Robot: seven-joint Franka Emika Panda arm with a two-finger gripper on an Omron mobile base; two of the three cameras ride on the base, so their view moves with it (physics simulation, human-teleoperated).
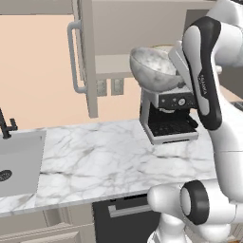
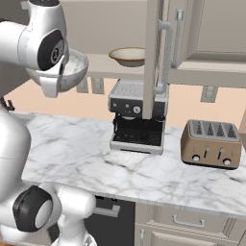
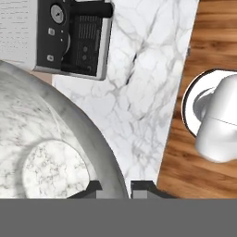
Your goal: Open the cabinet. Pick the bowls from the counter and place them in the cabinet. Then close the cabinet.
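**Marbled bowl up at shelf height, tan bowl already in**

Marble-patterned and grey-white, the deep bowl point(image 1: 153, 68) sits in the upper middle of my left base view, carried high at the level of the cabinet point(image 1: 114, 28) opening, above the coffee machine point(image 1: 170, 116). I judge it is held that high so it can go in over the cabinet floor. One cabinet door point(image 1: 88, 57) stands open edge-on at upper left, its bar handle point(image 1: 73, 57) facing me. The counter point(image 1: 104, 161) fills the lower frame, with the sink point(image 1: 19, 161) at far left.

From the right base view, the same bowl shows at upper left, partly behind the arm's wrist. The tan bowl point(image 2: 129, 55) rests inside the cabinet at top centre, so I read this as the second delivery. The other open door point(image 2: 153, 53) hangs right of it; a toaster point(image 2: 211, 143) sits at right.

In the hand view, the gripper point(image 3: 113, 189) at bottom centre has its jaws pinched shut across the bowl's rim, one tip inside and one outside, with the countertop far below.
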